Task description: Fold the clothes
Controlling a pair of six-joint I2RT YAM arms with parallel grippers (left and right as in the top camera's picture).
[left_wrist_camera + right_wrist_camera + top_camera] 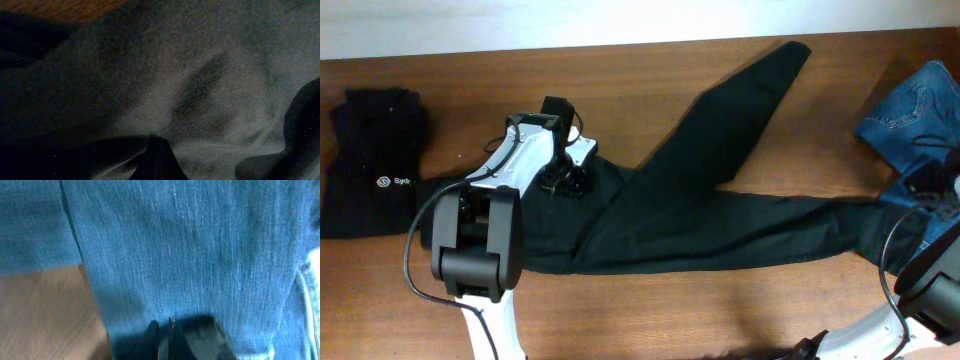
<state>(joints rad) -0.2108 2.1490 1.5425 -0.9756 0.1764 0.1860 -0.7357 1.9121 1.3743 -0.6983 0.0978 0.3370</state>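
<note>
The left claw (157,161) sits closest to its lens, dark tips drawn fully together and pressed into the plain black soft-fabric long trousers (720,215). Creases gather round the tips, but whether any cloth is pinched between them cannot be told. From overhead it rests on the waist end, toward the left of the brown wooden surface (640,310). The right claw (165,330) is likewise closed, with nothing visibly caught, raised over the blue denim jeans (920,100) at the right edge. The trousers lie flat but splayed: one leg runs straight right until it meets the jeans, and the other angles off toward the far edge, with a wedge of bare wood between them. The cloth is matte, unmarked and faintly wrinkled near the waist. Folding looks barely begun. A sound first move, I judge, is to lay the far leg onto the near one. That means opening a claw and taking the hem rather than mid-panel. It also means lifting low and keeping clear of the jeans and of the folded black top with a small white logo (370,165) at the left.
</note>
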